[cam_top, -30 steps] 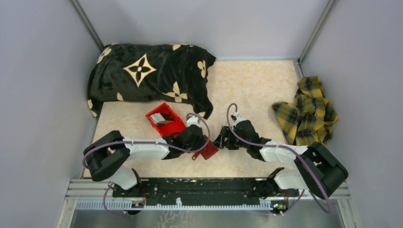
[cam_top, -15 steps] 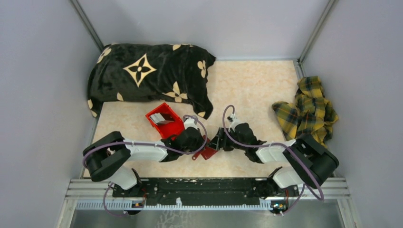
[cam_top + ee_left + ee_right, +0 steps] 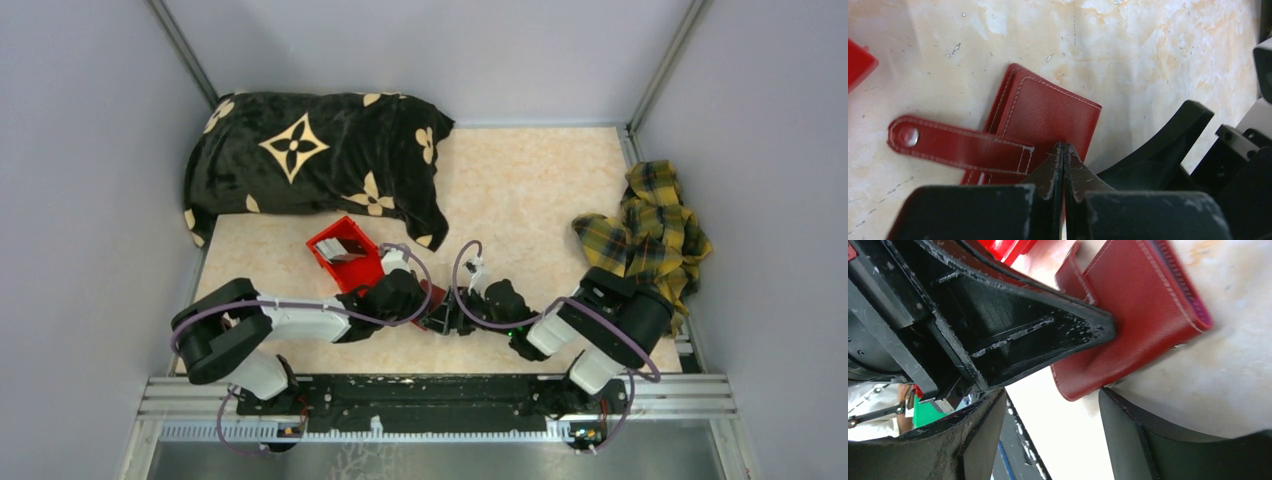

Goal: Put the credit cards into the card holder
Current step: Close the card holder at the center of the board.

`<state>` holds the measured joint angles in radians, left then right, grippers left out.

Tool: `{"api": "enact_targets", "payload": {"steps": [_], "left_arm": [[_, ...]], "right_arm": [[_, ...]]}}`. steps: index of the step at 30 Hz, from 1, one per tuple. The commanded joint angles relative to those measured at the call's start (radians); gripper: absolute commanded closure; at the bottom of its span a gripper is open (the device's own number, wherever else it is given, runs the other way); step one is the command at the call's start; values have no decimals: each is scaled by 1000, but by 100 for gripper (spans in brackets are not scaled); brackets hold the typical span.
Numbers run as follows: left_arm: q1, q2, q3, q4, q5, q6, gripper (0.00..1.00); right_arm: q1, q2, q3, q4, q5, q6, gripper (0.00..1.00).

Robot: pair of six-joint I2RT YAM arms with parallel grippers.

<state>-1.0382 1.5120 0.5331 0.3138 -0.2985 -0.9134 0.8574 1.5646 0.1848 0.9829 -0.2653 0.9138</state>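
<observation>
The card holder [image 3: 1048, 112], a dark-red wallet with a snap strap [image 3: 948, 142], is tilted over the table. My left gripper [image 3: 1064, 146] is shut, its tips on the card holder's flat face. In the top view the card holder [image 3: 430, 299] is mostly hidden between both grippers. My right gripper [image 3: 1048, 440] is open, and a corner of the card holder [image 3: 1128, 325] lies between its fingers [image 3: 1128, 432] without touching them. The credit cards [image 3: 343, 246], pale grey-white, lie in the red bin [image 3: 352, 268] just behind the left gripper [image 3: 412, 298]. The right gripper [image 3: 447, 318] faces left.
A black pillow with tan flower prints [image 3: 310, 160] lies at the back left. A yellow plaid cloth [image 3: 650, 235] lies at the right wall. A corner of the red bin shows in the left wrist view [image 3: 858, 62]. Grey walls enclose the table.
My right arm has swung left and low, bringing its open fingers up to the card holder. My left gripper has barely moved.
</observation>
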Motion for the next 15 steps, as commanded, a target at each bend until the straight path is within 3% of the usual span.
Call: {"api": "enact_targets", "payload": {"steps": [1, 7, 15], "left_arm": [[-9, 44, -35, -206, 24, -7, 93], [-16, -104, -7, -265, -60, 14, 76], [-16, -261, 40, -279, -169, 95, 58]], "right_arm": [[61, 122, -42, -200, 32, 22, 30], [63, 97, -46, -248, 112, 61, 31], [64, -77, -41, -400, 216, 128, 32]]}}
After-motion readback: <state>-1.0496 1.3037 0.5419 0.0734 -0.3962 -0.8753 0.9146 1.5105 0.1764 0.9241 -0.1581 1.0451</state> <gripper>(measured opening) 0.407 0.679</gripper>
